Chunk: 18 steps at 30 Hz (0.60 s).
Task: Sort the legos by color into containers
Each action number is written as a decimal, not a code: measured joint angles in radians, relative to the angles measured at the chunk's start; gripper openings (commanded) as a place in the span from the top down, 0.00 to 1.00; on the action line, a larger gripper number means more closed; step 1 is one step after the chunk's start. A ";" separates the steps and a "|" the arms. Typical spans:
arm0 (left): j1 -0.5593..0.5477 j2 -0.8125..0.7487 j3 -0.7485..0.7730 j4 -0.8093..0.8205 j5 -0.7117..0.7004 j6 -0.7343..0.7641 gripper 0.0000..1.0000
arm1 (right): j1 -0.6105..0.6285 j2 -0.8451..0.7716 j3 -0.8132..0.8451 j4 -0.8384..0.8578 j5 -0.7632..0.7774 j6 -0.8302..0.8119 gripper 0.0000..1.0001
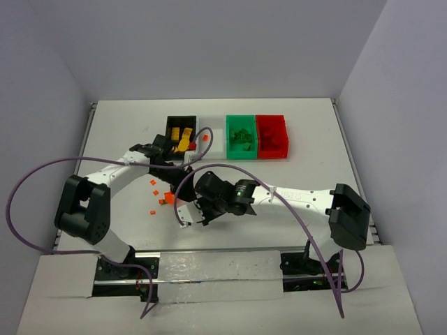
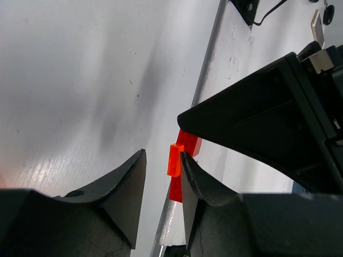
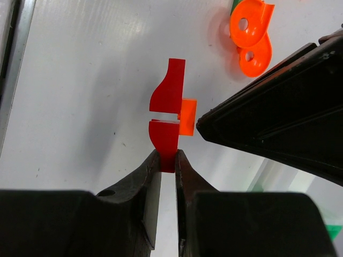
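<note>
We have bare table (image 1: 328, 174) rightward; left gripper (image 2: 163, 160) and right gripper (image 3: 167, 155) crowd one red lego (image 3: 167, 101), loose legos (image 1: 162, 202) beside.

Right hand (image 3: 167, 156) fingers (image 3: 147, 184) hide the red piece (image 3: 166, 96) at its lower end.

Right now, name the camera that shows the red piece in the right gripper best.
Right wrist: the red piece shows clearly, pinched at its base. Left wrist shows only slivers behind the orange brick; overhead, only a bit of it shows.

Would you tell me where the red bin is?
Top view: the red bin sits at the right end of the far row, beside the green bin.
</note>
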 measured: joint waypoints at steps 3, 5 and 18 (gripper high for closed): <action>-0.006 0.002 -0.002 -0.002 0.000 0.002 0.61 | 0.000 -0.003 0.000 -0.002 0.004 0.000 1.00; -0.010 0.005 -0.002 -0.004 0.001 0.007 0.62 | 0.000 -0.005 0.000 -0.002 0.006 0.000 1.00; -0.027 0.025 -0.002 -0.034 0.025 0.036 0.81 | 0.000 -0.006 0.000 -0.005 0.024 0.000 1.00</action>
